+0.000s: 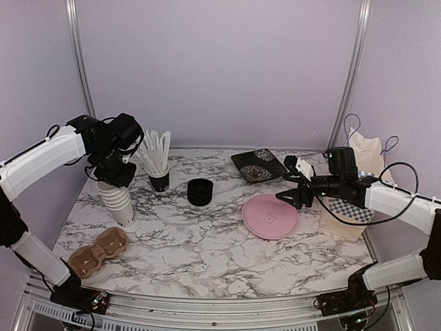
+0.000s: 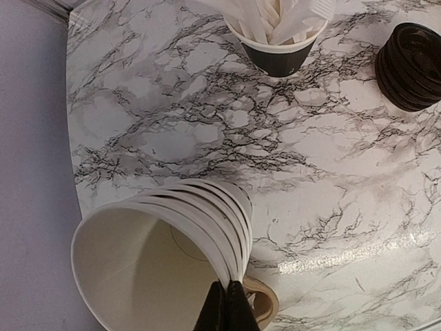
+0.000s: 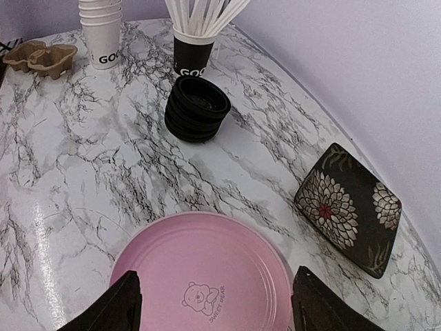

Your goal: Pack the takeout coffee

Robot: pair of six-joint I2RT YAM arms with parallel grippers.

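Observation:
A stack of white paper cups [image 1: 118,200] stands at the table's left; in the left wrist view the cup stack [image 2: 172,227] leans, its mouth toward the camera. My left gripper [image 1: 114,181] sits on top of it. Its fingers [image 2: 227,307] are shut on the rim of the top cup. A brown cardboard cup carrier [image 1: 98,252] lies in front of the stack, partly hidden under the cups as a brown ring [image 2: 265,300]. A stack of black lids [image 1: 200,192] sits mid-table. My right gripper [image 1: 298,196] hovers open over the pink plate [image 3: 207,276], holding nothing.
A black cup of white stirrers [image 1: 158,176] stands just behind the cup stack. A dark flowered square plate [image 1: 259,165] lies at the back. At the right edge are a paper bag [image 1: 362,155] and a checkered sheet [image 1: 348,210].

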